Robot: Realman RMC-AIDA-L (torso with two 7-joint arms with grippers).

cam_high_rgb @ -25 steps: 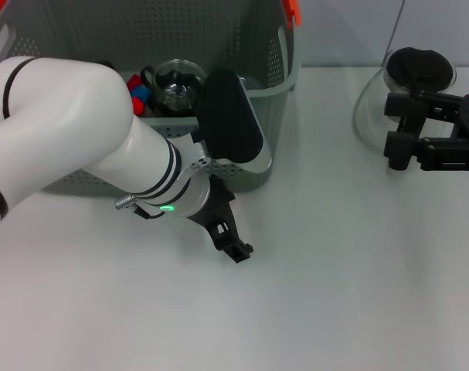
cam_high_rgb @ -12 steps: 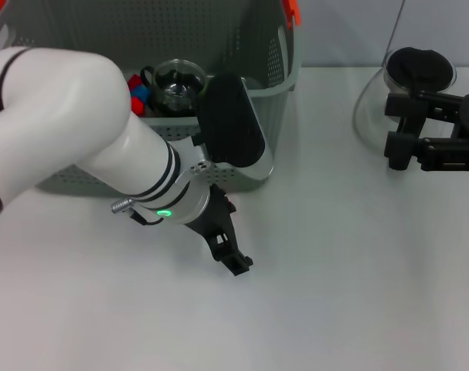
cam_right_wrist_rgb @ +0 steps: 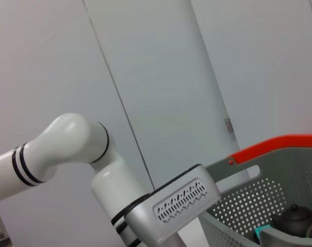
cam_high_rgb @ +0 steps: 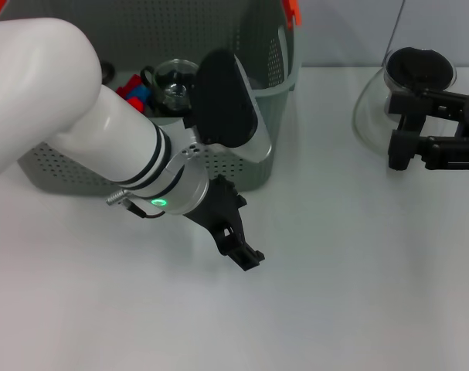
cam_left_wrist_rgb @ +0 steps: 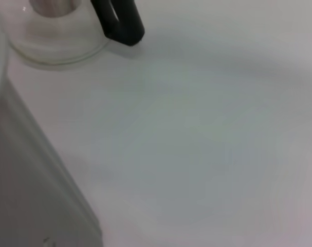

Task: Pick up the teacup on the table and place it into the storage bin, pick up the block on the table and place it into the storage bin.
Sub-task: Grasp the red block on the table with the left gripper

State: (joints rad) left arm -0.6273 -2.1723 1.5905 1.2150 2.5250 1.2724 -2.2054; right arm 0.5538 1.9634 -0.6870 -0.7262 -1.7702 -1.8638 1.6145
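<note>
The grey perforated storage bin (cam_high_rgb: 269,154) stands at the back left, its orange-red handle (cam_high_rgb: 293,9) at the top. Inside it lies a glass teacup (cam_high_rgb: 176,81) with a dark handle, beside red and blue blocks (cam_high_rgb: 135,90). My left gripper (cam_high_rgb: 248,256) hangs low over the bare table just in front of the bin, holding nothing that I can see. My right gripper (cam_high_rgb: 394,130) rests open at the far right, empty. The right wrist view shows the bin (cam_right_wrist_rgb: 248,206) and a blue block (cam_right_wrist_rgb: 261,231) in it.
A glass carafe (cam_high_rgb: 373,97) with a dark top stands at the back right, right beside my right gripper; its base (cam_left_wrist_rgb: 53,36) shows in the left wrist view. My white left arm (cam_high_rgb: 72,131) covers the bin's left part. A small dark pot (cam_right_wrist_rgb: 294,218) sits in the bin.
My left arm has swung up and toward the camera, and its gripper has shifted slightly right and nearer over the table. The right arm has not moved.
</note>
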